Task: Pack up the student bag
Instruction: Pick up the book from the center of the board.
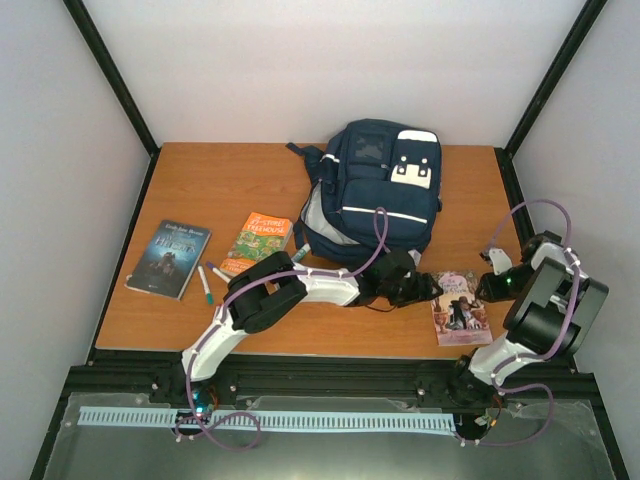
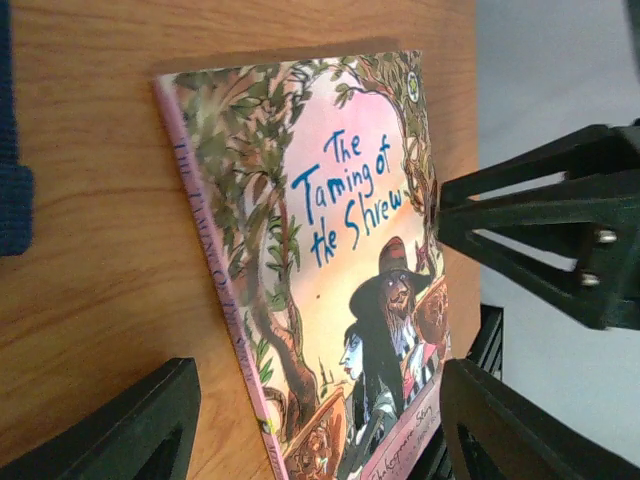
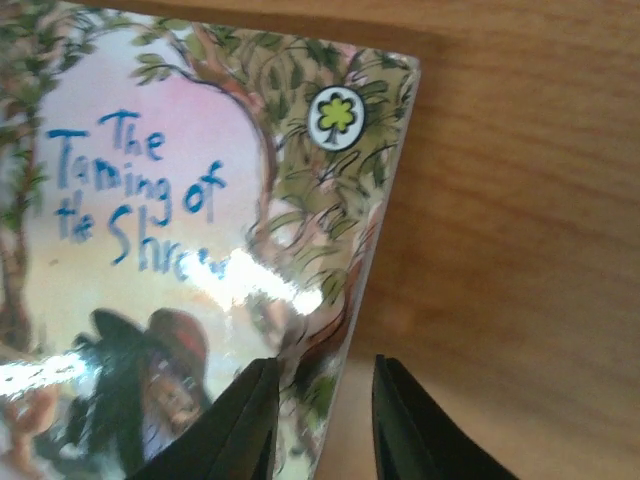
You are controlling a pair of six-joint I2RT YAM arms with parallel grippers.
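Packing seems hardly begun, judging from the top view. The student bag (image 1: 375, 185) lies at the far middle of the wooden table (image 1: 200, 180), with pale lining showing on its left side, so it is probably open. All other things are outside it: a dark book (image 1: 168, 258), an orange book (image 1: 256, 241) and some pens (image 1: 205, 283) at the left, and a pink book (image 1: 460, 307) at the near right. The left gripper (image 1: 425, 290) is just left of the pink book, the right gripper (image 1: 492, 285) just right of it. White walls (image 1: 330, 60) and black frame posts (image 1: 110, 70) enclose the table.

From the left wrist, this gripper's fingers (image 2: 150, 420) stand wide apart and hold nothing; the book's spine side lies below them.

From the right wrist, the jaws are only a little apart and the book's right edge runs into the gap. Whether they pinch it, I cannot tell. The wood looks smooth, the cover glossy.
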